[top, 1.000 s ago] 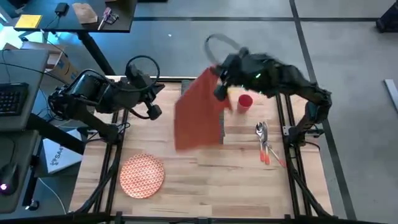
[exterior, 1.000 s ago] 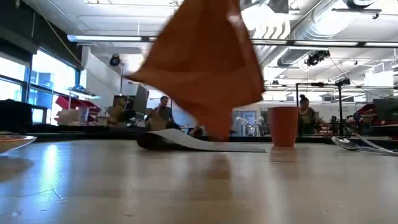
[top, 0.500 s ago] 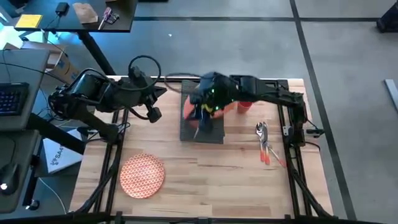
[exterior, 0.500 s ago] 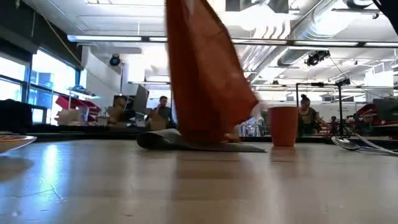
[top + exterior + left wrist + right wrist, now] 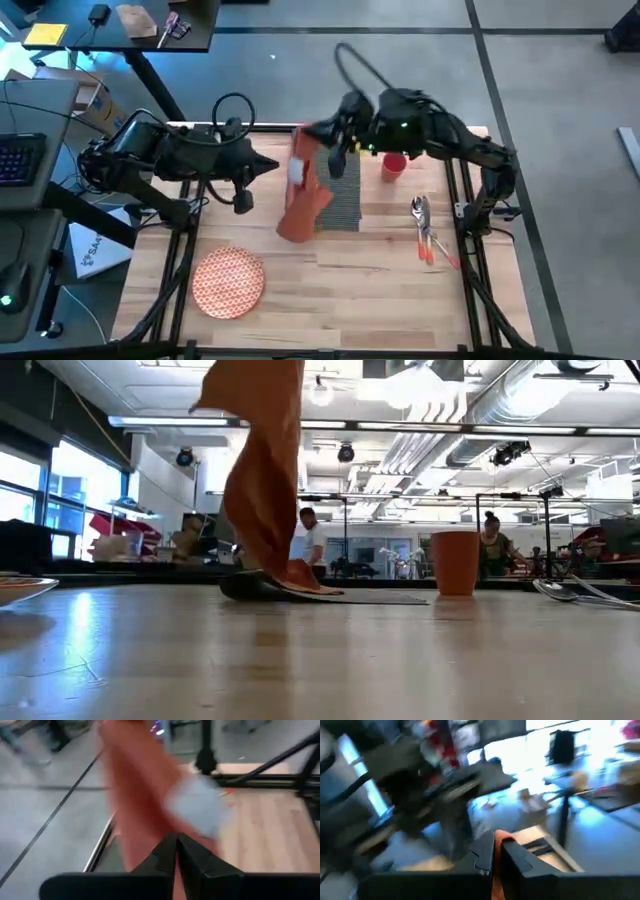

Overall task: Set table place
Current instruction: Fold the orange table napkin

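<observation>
Napkin (image 5: 301, 196) is hanging in the air from the right gripper (image 5: 335, 135), whose jaws are clenched on its upper corner, while its lower end is trailing onto the near-left edge of the placemat (image 5: 343, 192) lying flat at the far middle of the bench (image 5: 380, 290). Little of the place is looking finished, by my judgement: the plate (image 5: 228, 281) is sitting well apart at the near left, the cutlery (image 5: 424, 228) is lying off to the right, and the red cup (image 5: 394, 165) is standing just beside the mat's far right corner. Left gripper (image 5: 262, 165) is waiting near the cloth with jaws pressed together, grasping nothing.

Compared with half a second ago, the right arm is lifting back from low over the mat, and the napkin is dangling leftward rather than bunched under the gripper.
</observation>
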### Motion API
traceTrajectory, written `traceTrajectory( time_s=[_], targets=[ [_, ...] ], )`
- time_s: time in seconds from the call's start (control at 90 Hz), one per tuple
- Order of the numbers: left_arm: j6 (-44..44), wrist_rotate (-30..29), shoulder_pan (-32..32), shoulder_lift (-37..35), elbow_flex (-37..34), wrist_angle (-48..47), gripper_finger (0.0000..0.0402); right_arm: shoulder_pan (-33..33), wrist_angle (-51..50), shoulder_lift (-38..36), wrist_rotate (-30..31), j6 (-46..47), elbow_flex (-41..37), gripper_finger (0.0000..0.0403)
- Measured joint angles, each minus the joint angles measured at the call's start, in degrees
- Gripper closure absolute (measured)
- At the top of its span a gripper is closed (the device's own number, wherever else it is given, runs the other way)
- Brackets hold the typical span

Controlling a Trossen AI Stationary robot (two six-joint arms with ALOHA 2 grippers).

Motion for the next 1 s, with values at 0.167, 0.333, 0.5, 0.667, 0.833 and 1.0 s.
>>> traceTrajectory(
  time_s=[0.167, 0.333, 0.5, 0.667, 0.833, 1.0],
  targets=[
    [-1.28, -2.18, 0.83, 1.21, -4.72, -0.29, 0.0381, 0.57, 2.85, -3.57, -2.41, 0.75, 0.09, 0.0403],
    [-3.34, -1.96, 2.60, 1.73, -12.58, 5.89, 0.0336, 1.73, 0.86, -5.08, -3.66, -0.19, -0.02, 0.0403],
    [-3.02, 1.67, 2.50, 1.71, -19.99, 23.50, 0.0289, 2.40, -1.75, -6.41, -1.54, -1.49, 0.02, 0.0403],
    [-2.66, 6.70, 3.09, 4.46, -28.47, 45.95, 0.0279, 2.06, -2.36, -6.72, -1.22, -1.71, 0.00, 0.0403],
    [-1.05, 23.18, 3.21, 8.52, -30.51, 53.96, 0.0294, 1.00, -2.41, -7.44, 0.09, -1.54, 0.00, 0.0403],
    [-0.74, 11.04, -0.18, 5.08, -28.42, 48.40, 0.0320, 0.61, -3.03, -7.74, 0.08, -1.55, 0.00, 0.0403]
  ],
)
